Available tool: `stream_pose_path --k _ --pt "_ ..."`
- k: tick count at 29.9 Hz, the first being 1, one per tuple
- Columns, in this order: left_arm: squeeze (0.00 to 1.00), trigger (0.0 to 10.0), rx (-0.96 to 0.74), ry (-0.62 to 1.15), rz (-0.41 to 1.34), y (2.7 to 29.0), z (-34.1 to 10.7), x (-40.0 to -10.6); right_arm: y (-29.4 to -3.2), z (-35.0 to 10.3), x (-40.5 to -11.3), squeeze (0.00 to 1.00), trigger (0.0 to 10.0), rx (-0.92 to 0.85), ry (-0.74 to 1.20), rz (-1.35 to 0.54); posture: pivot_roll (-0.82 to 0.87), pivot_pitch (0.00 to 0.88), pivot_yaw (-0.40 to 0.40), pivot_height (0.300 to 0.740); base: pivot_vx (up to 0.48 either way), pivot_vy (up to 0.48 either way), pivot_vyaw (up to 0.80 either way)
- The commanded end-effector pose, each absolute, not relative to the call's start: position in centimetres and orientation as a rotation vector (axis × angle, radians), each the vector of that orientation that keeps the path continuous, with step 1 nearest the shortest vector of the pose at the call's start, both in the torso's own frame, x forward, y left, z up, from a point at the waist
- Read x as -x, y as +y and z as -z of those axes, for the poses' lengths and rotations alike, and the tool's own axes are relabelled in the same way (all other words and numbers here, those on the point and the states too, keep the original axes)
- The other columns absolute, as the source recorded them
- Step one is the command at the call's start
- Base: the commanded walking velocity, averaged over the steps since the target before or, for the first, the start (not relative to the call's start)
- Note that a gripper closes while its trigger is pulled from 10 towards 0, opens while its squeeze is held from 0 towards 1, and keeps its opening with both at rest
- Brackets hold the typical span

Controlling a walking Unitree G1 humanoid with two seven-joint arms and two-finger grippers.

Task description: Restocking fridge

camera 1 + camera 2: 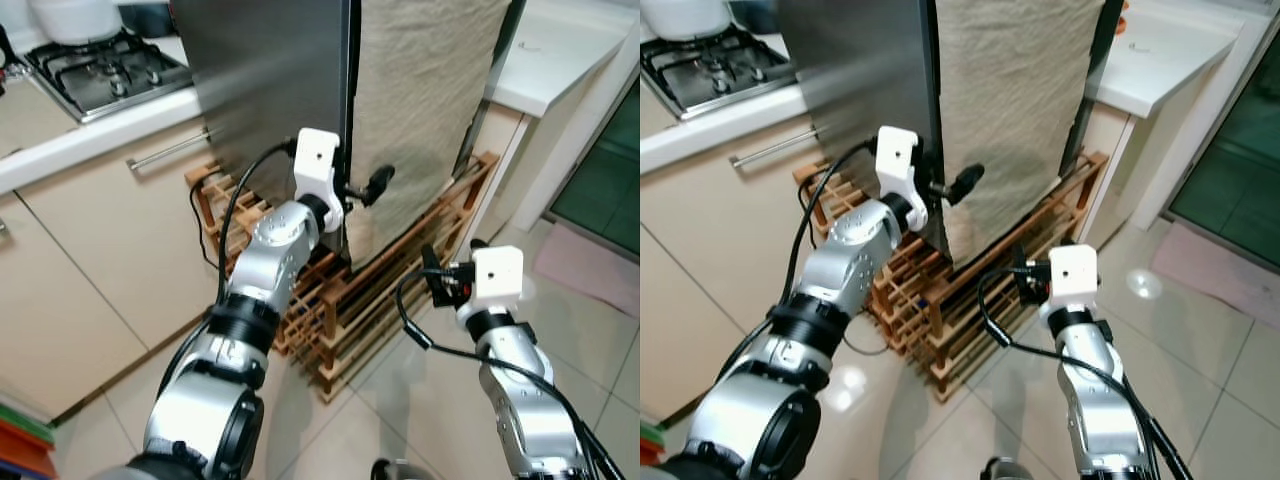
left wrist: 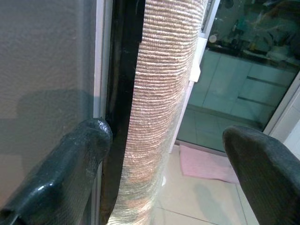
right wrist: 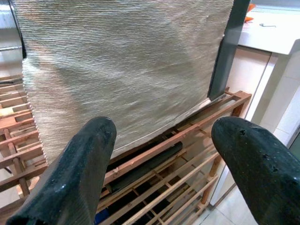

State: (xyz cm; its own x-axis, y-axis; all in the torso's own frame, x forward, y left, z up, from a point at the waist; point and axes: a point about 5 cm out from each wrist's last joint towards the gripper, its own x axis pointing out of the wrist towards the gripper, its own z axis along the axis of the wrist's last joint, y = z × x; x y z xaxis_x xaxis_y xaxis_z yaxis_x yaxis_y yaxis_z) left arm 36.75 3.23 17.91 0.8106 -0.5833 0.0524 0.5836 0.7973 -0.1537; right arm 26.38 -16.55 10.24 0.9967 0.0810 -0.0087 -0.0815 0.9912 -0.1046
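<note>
A tall stainless-steel fridge (image 1: 270,90) stands at the middle of the scene, raised on a low wooden slatted rack (image 1: 340,310) on the tiled floor (image 1: 420,400), with its door shut. A beige woven cloth (image 1: 420,110) hangs down the fridge's front, covering most of the door. The left gripper (image 1: 368,188) is raised to the front corner of the fridge, where steel side meets cloth-covered front; its two black fingers are spread apart, and the left wrist view shows one finger (image 2: 61,168) lying against the dark seam at the door's edge while the other (image 2: 267,168) hangs free in the air beyond the cloth. The right gripper (image 3: 159,154) is held lower, near the bottom of the cloth and the rack, its fingers also spread wide and holding nothing. Judging by this, the restocking has barely begun: the door is not yet open, no food or bottle is in either gripper, and opening the door looks like the step in hand. The head views take in the surroundings: a gas hob (image 1: 100,65) on the counter to the left, a cream drawer front with a metal handle (image 1: 165,152), and a white worktop (image 1: 560,50) to the right. The right wrist view adds the dark items stored between the rack's slats, and the left wrist view a pink mat (image 2: 206,164) on the floor past the fridge.
</note>
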Motion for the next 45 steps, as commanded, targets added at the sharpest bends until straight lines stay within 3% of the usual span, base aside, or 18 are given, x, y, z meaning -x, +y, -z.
stream_pose_path --k 1,15,20,28,38,45 --pt "0.0 10.0 0.155 -0.013 0.655 2.0 -18.5 -36.8 -16.7 -10.5 -26.2 0.0 10.0 0.107 -0.013 -0.07 -0.16 0.0 0.041 0.74 0.0 0.0 0.0" --pt "0.0 10.0 0.204 0.064 0.737 -1.7 -17.5 -35.7 -16.6 -10.4 -26.0 0.0 10.0 0.104 -0.011 -0.055 -0.17 0.006 0.045 0.74 0.0 0.0 0.0" --pt "0.0 10.0 0.254 0.017 0.944 -4.3 -19.0 -34.0 -16.5 -10.4 -26.2 0.0 10.0 0.105 -0.008 -0.056 -0.16 0.008 0.045 0.74 0.0 0.0 0.0" --pt "0.0 10.0 0.298 -0.012 1.164 -6.3 -20.4 -32.2 -16.3 -10.3 -26.3 0.0 10.0 0.101 -0.007 -0.057 -0.17 0.006 0.052 0.74 0.0 0.0 0.0" --pt "0.0 10.0 0.321 0.002 1.237 -6.9 -20.4 -31.1 -16.4 -10.2 -26.1 0.0 10.0 0.1 -0.005 -0.051 -0.17 0.009 0.047 0.74 0.0 0.0 0.0" --pt "0.0 10.0 0.256 -0.023 1.159 -5.5 -20.1 -31.8 -16.4 -10.2 -26.2 0.0 10.0 0.099 -0.007 -0.046 -0.17 0.003 0.048 0.74 0.0 0.0 0.0"
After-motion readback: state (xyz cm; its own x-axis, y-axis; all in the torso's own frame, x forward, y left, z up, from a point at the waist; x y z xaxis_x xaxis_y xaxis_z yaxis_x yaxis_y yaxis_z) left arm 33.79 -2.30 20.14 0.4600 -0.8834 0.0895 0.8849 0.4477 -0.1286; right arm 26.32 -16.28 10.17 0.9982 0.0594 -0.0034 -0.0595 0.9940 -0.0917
